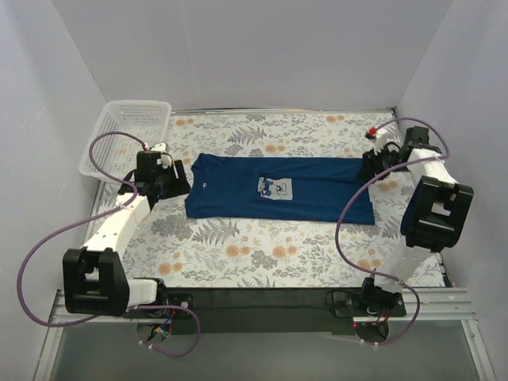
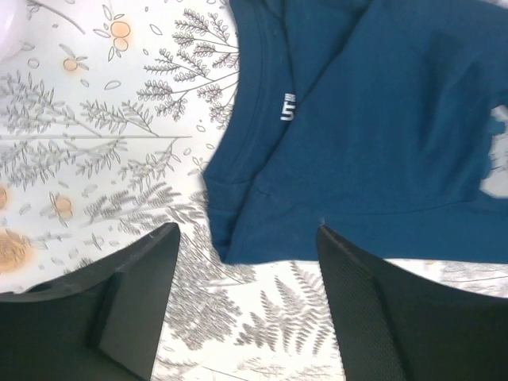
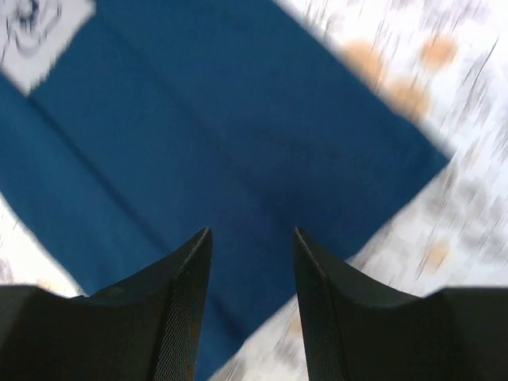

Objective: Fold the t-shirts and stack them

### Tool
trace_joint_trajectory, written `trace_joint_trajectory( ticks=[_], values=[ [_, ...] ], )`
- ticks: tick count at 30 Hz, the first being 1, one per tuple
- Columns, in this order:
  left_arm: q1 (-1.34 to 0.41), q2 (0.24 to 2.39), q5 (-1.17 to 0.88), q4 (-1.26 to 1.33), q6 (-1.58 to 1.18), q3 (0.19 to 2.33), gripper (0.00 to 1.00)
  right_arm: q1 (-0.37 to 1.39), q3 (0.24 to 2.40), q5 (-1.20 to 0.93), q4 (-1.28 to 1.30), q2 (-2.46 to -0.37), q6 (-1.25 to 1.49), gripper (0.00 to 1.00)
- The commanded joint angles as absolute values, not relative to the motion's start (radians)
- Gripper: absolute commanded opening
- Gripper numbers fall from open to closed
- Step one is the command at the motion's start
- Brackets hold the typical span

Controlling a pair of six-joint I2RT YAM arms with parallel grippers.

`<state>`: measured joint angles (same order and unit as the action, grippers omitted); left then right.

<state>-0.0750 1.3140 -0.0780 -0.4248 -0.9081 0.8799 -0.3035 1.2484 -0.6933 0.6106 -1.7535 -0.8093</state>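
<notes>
Plainly, one navy t-shirt (image 1: 317,194) is lying flat on the floral worktop (image 1: 262,246), around the middle. It is lying folded lengthwise into a long band, its collar end pointing toward the left arm and its hem end toward the right arm. One light grey square print (image 1: 275,188) is facing up about midway along it, and one small white label (image 2: 287,107) is showing inside the neckline.

Two arms are reaching in, one at each end of the shirt. The left pincer (image 2: 246,238) is sitting just beside the collar end with its jaws standing spread, and it is pinching nothing. In its wrist view a folded corner of the shirt is showing in the gap between the two fingers, though whether they are touching the cloth is not clear. The right pincer (image 3: 251,234) is hanging over the hem end, also spread and gripping nothing. Its wrist view is coming through blurred, so contact with the cloth cannot be judged.

One white lattice basket (image 1: 103,143) is sitting at the far left corner of the worktop, apart from the shirt and just behind the left pincer. Two purple cables are looping out, one along the left arm (image 1: 48,246) and one along the right arm (image 1: 345,230), the latter crossing in front of the hem end in the top view.
</notes>
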Motion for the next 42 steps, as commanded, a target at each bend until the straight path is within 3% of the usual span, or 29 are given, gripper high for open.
trace_joint_trajectory(
  ticks=[1, 8, 15, 32, 35, 38, 42],
  values=[
    [-0.066, 1.154, -0.066, -0.368, -0.989, 0.822, 0.66, -0.252, 1.441, -0.742, 0.583, -1.876, -0.698, 0.44],
    [-0.058, 0.962, -0.164, -0.374, -1.189, 0.732, 0.77, -0.235, 1.66, -0.648, 0.558, -2.057, -0.531, 0.46],
    [-0.057, 0.896, -0.288, -0.328, -1.419, 0.597, 0.78, -0.232, 1.724, -0.512, 0.552, -2.143, -0.489, 0.47],
    [-0.057, 0.839, -0.291, -0.336, -1.494, 0.495, 0.78, -0.235, 1.796, -0.495, 0.546, -2.275, -0.476, 0.49],
    [-0.057, 0.836, -0.299, -0.331, -1.503, 0.482, 0.78, -0.235, 1.779, -0.538, 0.548, -2.281, -0.471, 0.45],
    [-0.057, 0.827, -0.307, -0.327, -1.52, 0.469, 0.78, -0.235, 1.744, -0.574, 0.551, -2.272, -0.472, 0.32],
    [-0.057, 0.81, -0.31, -0.327, -1.542, 0.456, 0.78, -0.238, 1.709, -0.591, 0.546, -2.25, -0.476, 0.05]
  ],
)
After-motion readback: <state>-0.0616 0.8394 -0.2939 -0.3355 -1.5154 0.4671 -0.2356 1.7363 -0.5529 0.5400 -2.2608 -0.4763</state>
